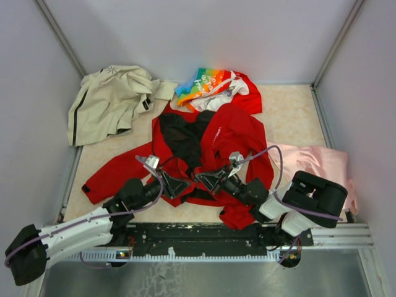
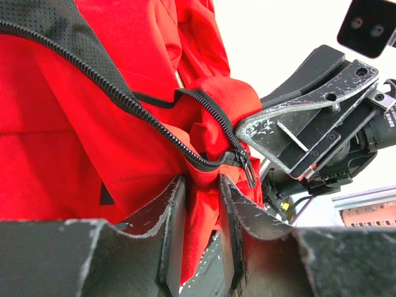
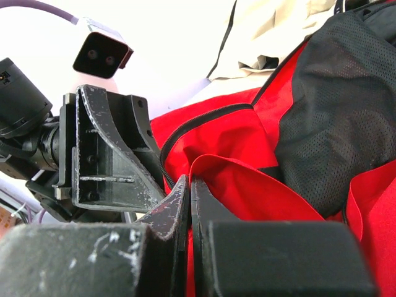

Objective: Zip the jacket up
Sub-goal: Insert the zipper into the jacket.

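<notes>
The jacket (image 1: 229,133) lies spread open in the middle of the table (image 1: 291,117), with its lower hem near the arm bases. The left gripper (image 2: 201,182) has its fingers apart, and a fold of red cloth below the zipper slider (image 2: 245,166) sits between them. The right gripper (image 3: 189,185) is pressed together, its tips against the same hem; I cannot tell if cloth is pinched there.

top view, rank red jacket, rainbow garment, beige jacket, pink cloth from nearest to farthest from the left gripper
1. red jacket, right at the left gripper, fabric between its jaws.
2. rainbow garment, far middle, and beige jacket, far left corner: too close to call.
3. pink cloth, by the right edge.
</notes>
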Robot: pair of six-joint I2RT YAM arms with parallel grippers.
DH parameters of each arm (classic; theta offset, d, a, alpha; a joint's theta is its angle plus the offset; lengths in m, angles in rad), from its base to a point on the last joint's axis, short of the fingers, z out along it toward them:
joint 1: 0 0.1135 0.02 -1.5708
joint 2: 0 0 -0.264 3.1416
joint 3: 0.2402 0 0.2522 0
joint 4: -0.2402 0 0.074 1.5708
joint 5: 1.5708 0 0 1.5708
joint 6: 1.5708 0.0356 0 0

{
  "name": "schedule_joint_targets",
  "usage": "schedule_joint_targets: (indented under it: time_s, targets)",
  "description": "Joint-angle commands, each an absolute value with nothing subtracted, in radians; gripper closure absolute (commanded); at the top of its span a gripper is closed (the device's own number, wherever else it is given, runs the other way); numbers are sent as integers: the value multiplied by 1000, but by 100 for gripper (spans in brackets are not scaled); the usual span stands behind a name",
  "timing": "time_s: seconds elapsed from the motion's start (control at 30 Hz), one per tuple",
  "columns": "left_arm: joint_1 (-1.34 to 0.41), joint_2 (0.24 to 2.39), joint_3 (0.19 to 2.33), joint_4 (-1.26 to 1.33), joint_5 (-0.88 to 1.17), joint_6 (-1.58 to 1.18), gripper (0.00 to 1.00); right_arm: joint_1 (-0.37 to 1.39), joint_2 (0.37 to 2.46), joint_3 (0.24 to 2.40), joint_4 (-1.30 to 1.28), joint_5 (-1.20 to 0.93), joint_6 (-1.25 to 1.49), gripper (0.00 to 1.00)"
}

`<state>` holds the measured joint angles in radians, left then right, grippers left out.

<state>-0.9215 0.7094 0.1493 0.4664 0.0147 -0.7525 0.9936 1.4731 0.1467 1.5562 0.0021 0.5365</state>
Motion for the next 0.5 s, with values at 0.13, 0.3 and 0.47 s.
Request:
schedule_joint_targets:
  time_s: [0.13, 0.3, 0.47]
  targets:
    - [-928, 723, 127, 617, 35, -855, 63, 989, 1486, 182, 1726, 11, 536, 100]
    - [-927, 725, 118, 643, 41, -874, 60, 992, 1491, 184, 1725, 13, 534, 100]
    - [-927, 735, 116, 647, 40, -880, 60, 994, 1487, 187, 1726, 9, 533, 100]
